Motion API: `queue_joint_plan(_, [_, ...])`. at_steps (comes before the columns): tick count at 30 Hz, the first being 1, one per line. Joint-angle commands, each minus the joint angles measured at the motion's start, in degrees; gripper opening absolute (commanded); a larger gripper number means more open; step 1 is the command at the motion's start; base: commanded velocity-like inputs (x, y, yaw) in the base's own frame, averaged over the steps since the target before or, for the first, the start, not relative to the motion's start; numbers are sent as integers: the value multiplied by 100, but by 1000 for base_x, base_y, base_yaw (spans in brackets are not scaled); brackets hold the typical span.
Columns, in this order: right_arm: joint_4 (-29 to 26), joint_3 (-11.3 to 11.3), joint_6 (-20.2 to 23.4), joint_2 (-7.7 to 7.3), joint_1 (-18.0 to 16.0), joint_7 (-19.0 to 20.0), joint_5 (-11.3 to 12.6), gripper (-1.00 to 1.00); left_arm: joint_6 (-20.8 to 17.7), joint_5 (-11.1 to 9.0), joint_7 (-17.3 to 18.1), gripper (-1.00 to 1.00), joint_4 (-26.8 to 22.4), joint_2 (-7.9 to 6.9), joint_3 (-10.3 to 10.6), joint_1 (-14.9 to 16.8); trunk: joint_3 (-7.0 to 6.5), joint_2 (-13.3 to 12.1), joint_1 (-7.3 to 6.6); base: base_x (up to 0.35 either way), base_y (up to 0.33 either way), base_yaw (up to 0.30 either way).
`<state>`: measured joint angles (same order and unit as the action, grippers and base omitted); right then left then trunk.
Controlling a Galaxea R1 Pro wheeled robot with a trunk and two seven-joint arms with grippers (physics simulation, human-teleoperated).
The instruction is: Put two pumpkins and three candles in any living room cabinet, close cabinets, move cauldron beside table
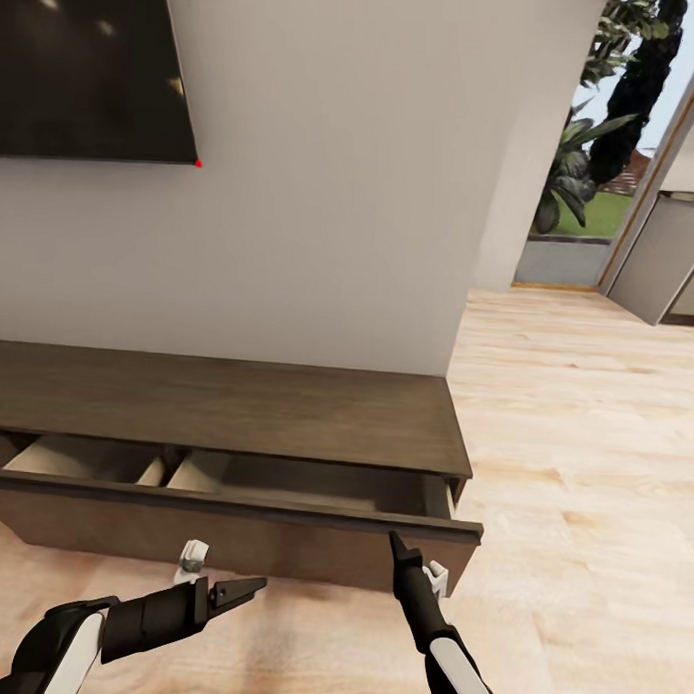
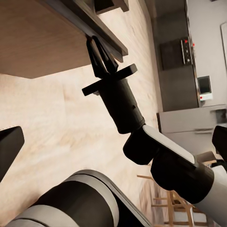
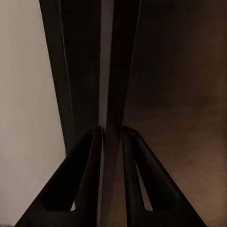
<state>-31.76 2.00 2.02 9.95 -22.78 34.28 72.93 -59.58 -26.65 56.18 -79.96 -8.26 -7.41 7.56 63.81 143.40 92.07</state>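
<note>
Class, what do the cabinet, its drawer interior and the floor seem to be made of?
Cabinet: dark-brown wood with a matte finish and faint grain streaks. Drawer interior: pale beige board, smooth; the exact material is unclear. Floor: light wood planks with visible grain and seams.

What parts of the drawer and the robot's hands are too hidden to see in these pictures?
- Head view: the open drawer has its floor hidden behind its own front panel, so what it contains cannot be told.
- Head view: the cabinet is cut off at the picture's left edge.
- Right wrist view: the right gripper is very dark; whether it pinches the drawer front is unclear.
</note>
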Motion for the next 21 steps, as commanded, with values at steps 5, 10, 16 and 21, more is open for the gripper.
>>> queue_joint_plan(5, [-15,99,36,4,-7,79,148,-100,-21,10,24,100,-2,-1,-6,0,4,3,-4,-187,0,0])
queue_joint_plan(10, [-15,99,36,4,-7,79,151,-100,-19,10,24,100,-2,-1,-6,0,4,3,-4,-194,0,0])
queue_joint_plan(16, [-15,99,40,4,-7,79,152,-100,-18,10,24,100,-2,-1,-6,0,4,3,-4,-186,0,0])
queue_joint_plan(21, [-15,99,41,4,-7,79,152,-100,-18,10,24,100,-2,-1,-6,0,4,3,-4,-129,0,0])
